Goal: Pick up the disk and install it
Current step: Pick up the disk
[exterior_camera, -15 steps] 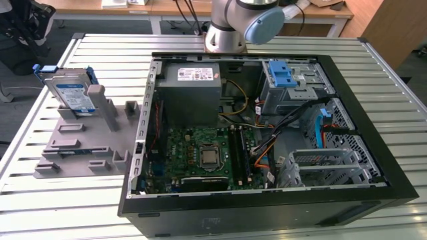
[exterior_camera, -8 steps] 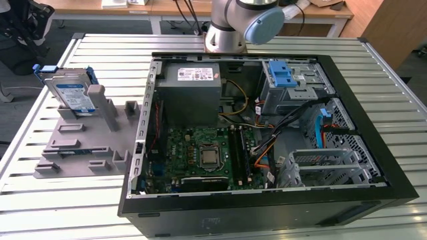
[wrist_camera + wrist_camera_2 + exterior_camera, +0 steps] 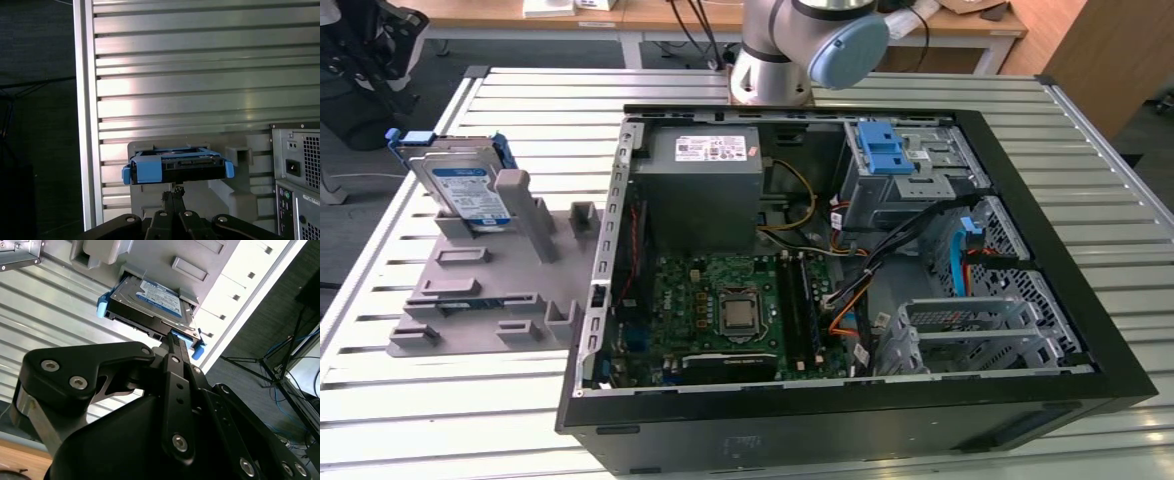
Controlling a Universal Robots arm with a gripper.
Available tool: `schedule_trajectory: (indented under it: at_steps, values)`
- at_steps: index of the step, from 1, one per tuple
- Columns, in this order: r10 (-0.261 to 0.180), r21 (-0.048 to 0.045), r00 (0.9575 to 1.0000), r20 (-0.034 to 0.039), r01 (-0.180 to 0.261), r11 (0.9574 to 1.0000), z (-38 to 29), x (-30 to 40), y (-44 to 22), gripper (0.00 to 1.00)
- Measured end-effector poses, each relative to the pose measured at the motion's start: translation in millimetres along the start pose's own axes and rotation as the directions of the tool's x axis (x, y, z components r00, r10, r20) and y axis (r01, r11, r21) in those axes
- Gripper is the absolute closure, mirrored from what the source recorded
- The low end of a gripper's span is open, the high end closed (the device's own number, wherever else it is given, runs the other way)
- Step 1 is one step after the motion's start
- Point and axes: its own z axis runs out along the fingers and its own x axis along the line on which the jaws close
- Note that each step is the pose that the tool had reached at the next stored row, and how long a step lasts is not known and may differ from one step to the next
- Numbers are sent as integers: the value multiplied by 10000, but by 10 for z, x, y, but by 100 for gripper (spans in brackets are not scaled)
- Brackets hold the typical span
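The disk [image 3: 460,185], a silver drive with a white-and-blue label in a blue carrier frame, stands on edge in a grey holder [image 3: 494,280] on the slatted table, at the exterior view's left. Both wrist views look at it from close up: the disk [image 3: 150,305] shows its label, and the disk [image 3: 175,167] shows its blue edge. My gripper [image 3: 172,337] points toward it with its two black fingers pressed together and nothing between them. In the first wrist view the gripper [image 3: 172,191] tip sits just under the disk's edge, with no contact visible.
An open computer case [image 3: 854,400] lies on the table to the holder's right, with a grey power-supply box [image 3: 700,180], a motherboard [image 3: 734,310], a blue latch [image 3: 885,150] and a metal drive cage [image 3: 974,330]. The arm's base [image 3: 787,50] stands behind the case.
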Motion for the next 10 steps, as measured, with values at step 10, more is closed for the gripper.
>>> schedule_trajectory:
  at_steps: [10]
  values:
    - [-334,-5,9994,-15,334,9994,0,0,0,89]
